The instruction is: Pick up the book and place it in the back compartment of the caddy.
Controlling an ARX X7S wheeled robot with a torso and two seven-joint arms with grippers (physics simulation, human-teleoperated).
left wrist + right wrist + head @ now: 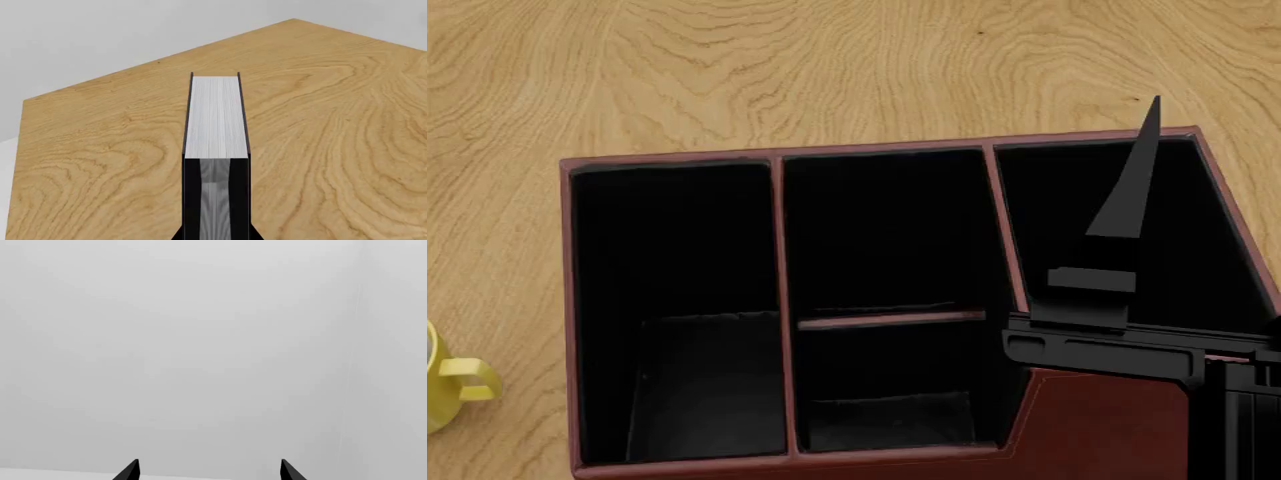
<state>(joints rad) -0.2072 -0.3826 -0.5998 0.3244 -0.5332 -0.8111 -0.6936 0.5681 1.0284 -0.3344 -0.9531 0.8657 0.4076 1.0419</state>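
Book (215,120), no readable writing, clamped in left jaws above table (333,125).

Simulated bare room: wood-grain table (320,125), plain grey-white walls (200,340), no furnishings.

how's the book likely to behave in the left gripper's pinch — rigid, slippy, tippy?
Probably rigid: the book shows hard black covers around a thick page block, so it shouldn't flop. The left gripper pinches only one end, most of the book sticking out beyond the fingers, so it may pivot. The covers look smooth, so some slip seems possible.
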